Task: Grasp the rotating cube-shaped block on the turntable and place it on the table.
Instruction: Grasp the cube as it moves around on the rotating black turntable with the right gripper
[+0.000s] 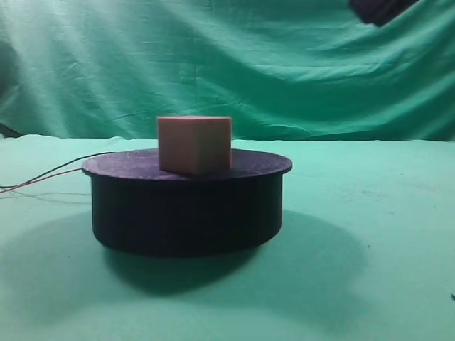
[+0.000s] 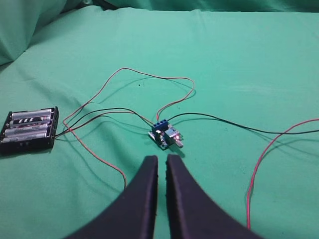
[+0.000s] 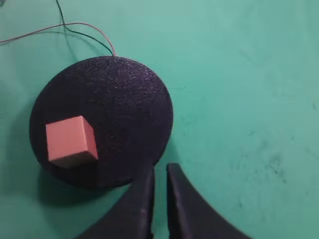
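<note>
The salmon-pink cube-shaped block point(image 1: 194, 144) stands upright on the black turntable point(image 1: 186, 206), which sits on the green table point(image 1: 370, 213). In the right wrist view the block point(image 3: 71, 141) is on the left part of the turntable top point(image 3: 114, 99). My right gripper point(image 3: 160, 169) hovers high above, its jaws nearly together and empty, with its tips at the turntable's near edge, to the right of the block. A dark part of the right arm point(image 1: 380, 8) shows at the top right. My left gripper point(image 2: 162, 160) is shut and empty above the cloth, and the turntable is out of its view.
A small blue circuit board point(image 2: 165, 134) lies just ahead of the left gripper. A black battery holder point(image 2: 29, 129) lies at the left. Red and black wires point(image 2: 149, 77) loop across the cloth and run to the turntable point(image 1: 43, 174). A wrinkled green backdrop point(image 1: 227, 64) hangs behind.
</note>
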Robot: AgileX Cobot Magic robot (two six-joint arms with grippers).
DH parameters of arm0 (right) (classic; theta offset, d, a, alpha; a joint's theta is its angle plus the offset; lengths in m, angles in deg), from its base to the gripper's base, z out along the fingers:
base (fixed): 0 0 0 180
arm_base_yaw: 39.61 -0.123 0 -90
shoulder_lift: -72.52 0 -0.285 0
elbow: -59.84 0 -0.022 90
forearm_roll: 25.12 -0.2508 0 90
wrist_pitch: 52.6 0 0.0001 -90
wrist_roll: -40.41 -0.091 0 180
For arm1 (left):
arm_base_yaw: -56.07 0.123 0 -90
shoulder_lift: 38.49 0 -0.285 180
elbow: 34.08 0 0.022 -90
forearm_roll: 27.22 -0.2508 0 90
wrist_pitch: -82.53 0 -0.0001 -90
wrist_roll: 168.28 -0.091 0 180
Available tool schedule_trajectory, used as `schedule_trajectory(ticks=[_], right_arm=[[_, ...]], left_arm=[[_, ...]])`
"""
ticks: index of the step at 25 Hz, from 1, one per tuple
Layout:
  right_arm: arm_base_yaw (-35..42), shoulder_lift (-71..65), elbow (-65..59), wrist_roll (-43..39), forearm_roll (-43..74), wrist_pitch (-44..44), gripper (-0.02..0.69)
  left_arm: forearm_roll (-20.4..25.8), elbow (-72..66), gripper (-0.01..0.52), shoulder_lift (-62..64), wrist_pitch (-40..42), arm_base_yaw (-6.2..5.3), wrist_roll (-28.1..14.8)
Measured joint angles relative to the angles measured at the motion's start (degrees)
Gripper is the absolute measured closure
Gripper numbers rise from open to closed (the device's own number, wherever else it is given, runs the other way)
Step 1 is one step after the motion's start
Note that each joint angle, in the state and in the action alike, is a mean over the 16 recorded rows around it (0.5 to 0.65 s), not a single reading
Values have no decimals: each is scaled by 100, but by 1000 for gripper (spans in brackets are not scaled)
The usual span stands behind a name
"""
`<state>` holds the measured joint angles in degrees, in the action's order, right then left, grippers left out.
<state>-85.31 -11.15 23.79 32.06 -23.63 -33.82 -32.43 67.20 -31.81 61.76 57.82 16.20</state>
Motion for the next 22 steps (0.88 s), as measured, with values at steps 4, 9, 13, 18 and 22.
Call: schedule_trajectory(ticks=[4, 9, 13, 18, 22], right_arm=[[-42, -447, 314, 30, -163, 99, 155], [-59, -910, 558, 70, -277, 190, 80], [-59, -1210, 650, 81, -279, 153, 160], [-42, -1419, 770, 63, -158, 214, 289], [73, -1353, 927, -62, 1, 456, 387]], left_arm=[[0, 0, 514, 0, 0, 0, 0], [0, 0, 514, 0, 0, 0, 0], [0, 0, 514, 0, 0, 0, 0], [0, 0, 514, 0, 0, 0, 0], [0, 0, 514, 0, 0, 0, 0]])
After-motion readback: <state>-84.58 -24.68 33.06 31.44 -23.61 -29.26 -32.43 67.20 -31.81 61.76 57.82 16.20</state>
